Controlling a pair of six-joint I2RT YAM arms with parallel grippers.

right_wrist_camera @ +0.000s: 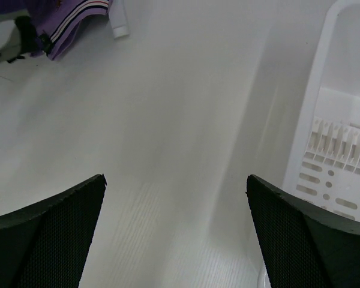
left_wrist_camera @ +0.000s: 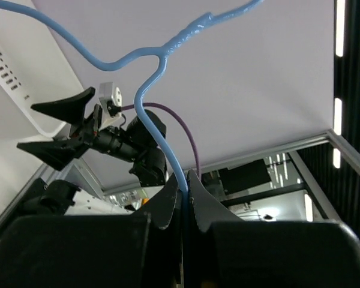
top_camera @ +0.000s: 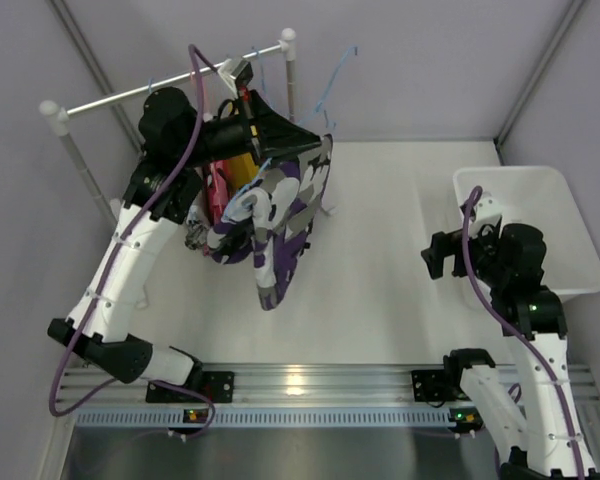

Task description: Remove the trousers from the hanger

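The left tool (left_wrist_camera: 184,183), clamped on the hanger (left_wrist_camera: 145,102), has the trousers (top_camera: 283,215) hanging lengthwise just near of it, while the right tool (right_wrist_camera: 175,180), spread wide, sits well apart to the right.

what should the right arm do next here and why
Probably bring the open right pincer over to the trousers: the left pincer is shut on the hanger they hang from, while the right one sits apart beside the white bin.
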